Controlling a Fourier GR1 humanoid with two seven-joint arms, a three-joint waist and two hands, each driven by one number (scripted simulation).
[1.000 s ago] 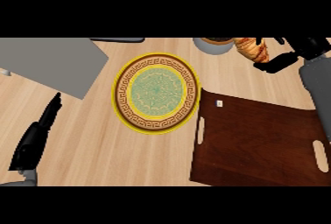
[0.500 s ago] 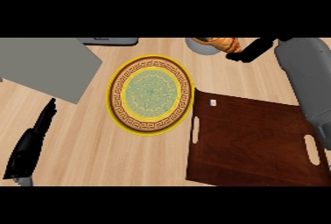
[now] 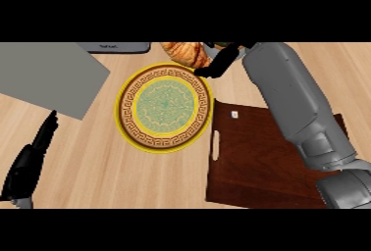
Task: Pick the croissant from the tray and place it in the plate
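The right hand (image 3: pixel 221 59) is curled round the croissant (image 3: pixel 187 53), which sticks out to the hand's left at the view's top edge, just past the far rim of the plate (image 3: pixel 129 128). The plate's centre lies nearer the robot and to the left of that hand. The left hand (image 3: pixel 29 159) rests with straight fingers on the worktop (image 3: pixel 87 162), well apart. The tray (image 3: pixel 253 166) lies under the right forearm.

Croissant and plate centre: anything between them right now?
Nothing but the plate rim itself, in the head view. The croissant, held by the right hand, sits at the plate's upper edge.
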